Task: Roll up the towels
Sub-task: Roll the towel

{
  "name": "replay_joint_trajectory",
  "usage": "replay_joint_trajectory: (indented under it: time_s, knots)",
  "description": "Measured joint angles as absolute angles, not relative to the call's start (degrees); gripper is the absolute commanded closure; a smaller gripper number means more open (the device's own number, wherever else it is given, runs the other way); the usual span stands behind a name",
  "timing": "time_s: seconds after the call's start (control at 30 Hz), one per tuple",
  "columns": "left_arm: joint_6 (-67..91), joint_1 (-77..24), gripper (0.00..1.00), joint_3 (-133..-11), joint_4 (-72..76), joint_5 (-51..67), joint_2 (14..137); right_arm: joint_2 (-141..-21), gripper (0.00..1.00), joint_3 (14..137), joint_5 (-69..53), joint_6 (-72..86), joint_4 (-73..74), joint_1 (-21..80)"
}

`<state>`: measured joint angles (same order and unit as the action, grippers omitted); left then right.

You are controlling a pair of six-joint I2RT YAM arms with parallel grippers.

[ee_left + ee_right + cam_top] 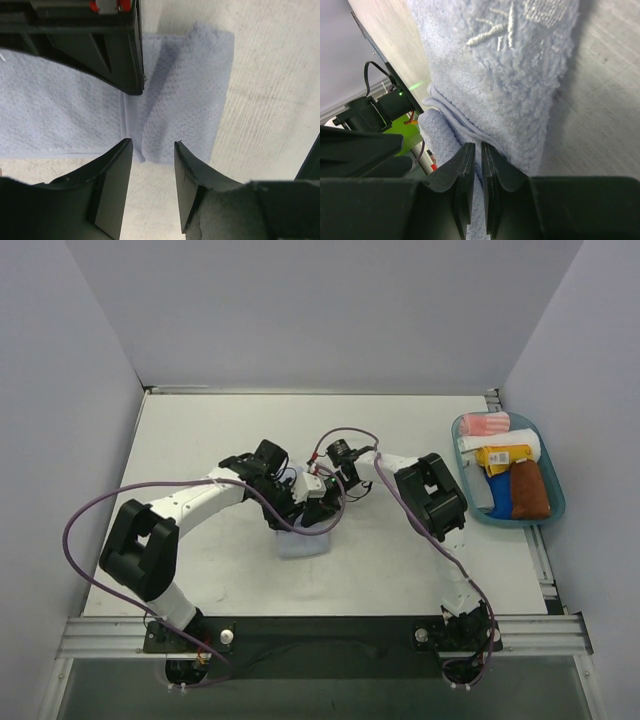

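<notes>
Gently does it: starting the roll on the pale-blue towel

From overhead I have the pale-blue towel [305,545] lying on the table [200,430] at about 6 o'clock of centre, with both arms meeting over it. The rust-brown towel [530,490] sits in the tray [560,502] out at 3 o'clock and looks already rolled, so I judge this one is the half left to do.

My right gripper [475,165] is pinched almost to nothing, on what looks like the hem of a turned-over flap. My left gripper [152,167] is spread and holds nothing, poised at the towel's edge beside that flap.

To do this well I'd bring the left down onto the same hem, a little along from the right, so both grips sit level. Then I'd turn the edge over on itself in small, even steps along the towel's length, with light tension across the width. If one side leads, I expect a cone rather than a roll. Cloth this soft will likely slump open if I let go early.
</notes>
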<state>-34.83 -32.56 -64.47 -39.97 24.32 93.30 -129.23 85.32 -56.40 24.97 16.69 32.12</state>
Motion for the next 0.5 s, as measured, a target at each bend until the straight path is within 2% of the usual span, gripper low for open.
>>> replay_joint_trajectory:
  time_s: [0.3, 0.37, 0.4, 0.5]
  knots:
    - [-34.8, -33.3, 0.48, -67.0, -39.9, 28.0, 99.1, -129.2, 0.87, 85.3, -56.4, 25.1, 16.7, 32.1]
    - [-34.8, -33.4, 0.54, -67.0, -40.0, 28.4, 100.3, -129.3, 0.87, 85.3, -56.4, 25.1, 16.7, 32.1]
    - [-34.8, -33.5, 0.66, -67.0, -40.0, 28.6, 100.9, -129.3, 0.87, 85.3, -56.4, 25.1, 16.7, 32.1]
    - [-34.7, -33.6, 0.83, -67.0, -40.0, 28.8, 101.9, -129.3, 0.87, 85.3, -56.4, 25.1, 16.7, 32.0]
